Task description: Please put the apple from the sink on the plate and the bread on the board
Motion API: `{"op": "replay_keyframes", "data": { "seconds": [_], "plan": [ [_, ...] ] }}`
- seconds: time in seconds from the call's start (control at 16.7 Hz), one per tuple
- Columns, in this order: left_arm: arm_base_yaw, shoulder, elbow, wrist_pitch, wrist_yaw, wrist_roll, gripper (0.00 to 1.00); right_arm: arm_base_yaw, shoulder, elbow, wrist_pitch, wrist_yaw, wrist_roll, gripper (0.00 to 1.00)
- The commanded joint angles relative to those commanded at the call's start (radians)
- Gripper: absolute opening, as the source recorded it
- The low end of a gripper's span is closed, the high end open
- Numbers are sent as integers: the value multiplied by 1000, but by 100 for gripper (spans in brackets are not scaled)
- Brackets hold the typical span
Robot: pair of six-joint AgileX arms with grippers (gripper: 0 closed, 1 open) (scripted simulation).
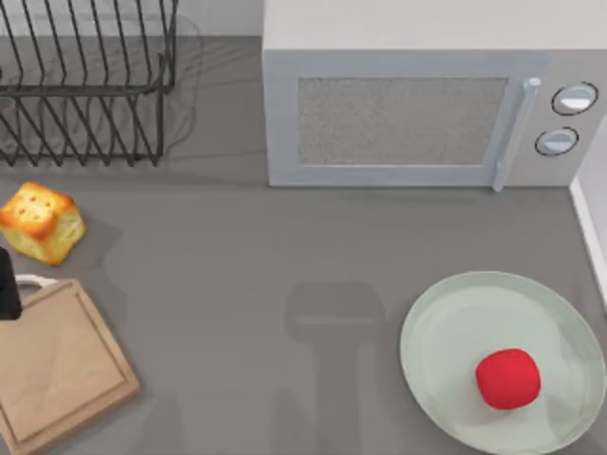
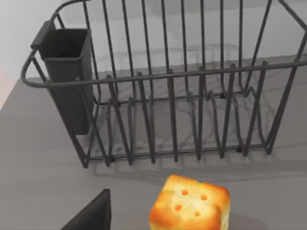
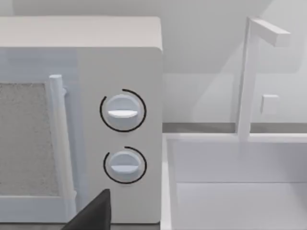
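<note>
Apple (image 1: 507, 378) rests on plate (image 1: 446, 322). Bread (image 1: 40, 222) lies just beyond left gripper (image 1: 8, 284), off board (image 1: 57, 370).

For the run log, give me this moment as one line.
apple: on plate | bread: on counter beside board, not on it | left end effector: at board's handle end | sink: bare
</note>
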Motion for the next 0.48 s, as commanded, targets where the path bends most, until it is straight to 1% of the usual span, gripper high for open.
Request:
{"op": "replay_keyframes", "data": {
  "seconds": [0.48],
  "plan": [
    [-2, 879, 632, -457, -3, 179, 100, 0, 0, 0, 0, 0, 0, 100]
  ]
}}
